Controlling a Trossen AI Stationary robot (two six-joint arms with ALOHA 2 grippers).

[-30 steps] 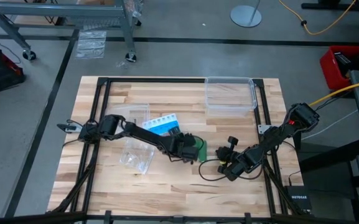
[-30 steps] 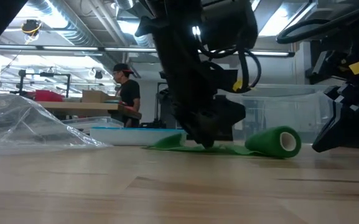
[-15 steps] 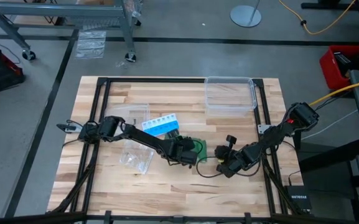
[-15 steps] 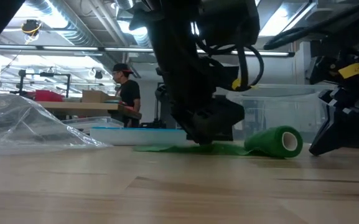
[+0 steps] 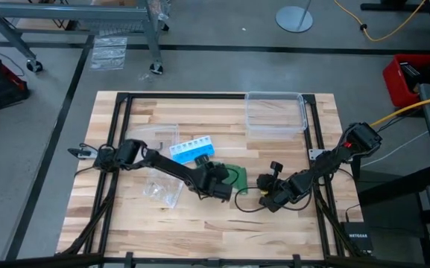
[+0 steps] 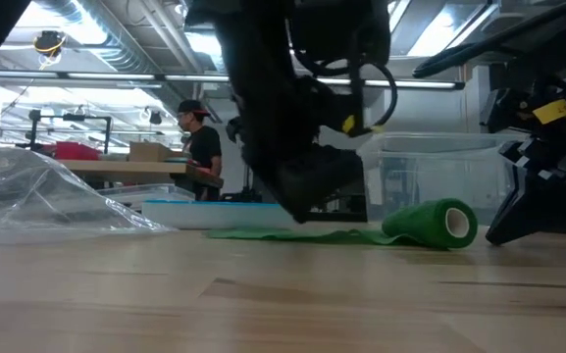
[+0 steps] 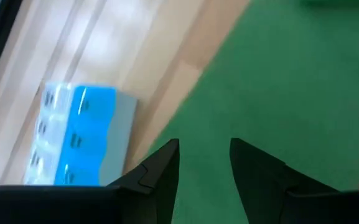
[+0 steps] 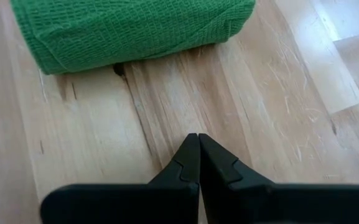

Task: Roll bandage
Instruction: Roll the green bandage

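Tabletop bandage (image 6: 400,227) part-hidden behind left gripper (image 6: 307,191)

My left tool (image 6: 307,201) now sits off the flat tail of the bandage (image 6: 361,233), lifted a little and drawn back toward my own side of the worktop (image 6: 263,294), where a second ago it pressed down on the green strip. In the high view it (image 5: 222,187) lies slightly further left than before, leaving more of the green strip (image 5: 236,176) uncovered. My right tool (image 5: 263,202) sits a touch closer to the rolled end than a second ago.
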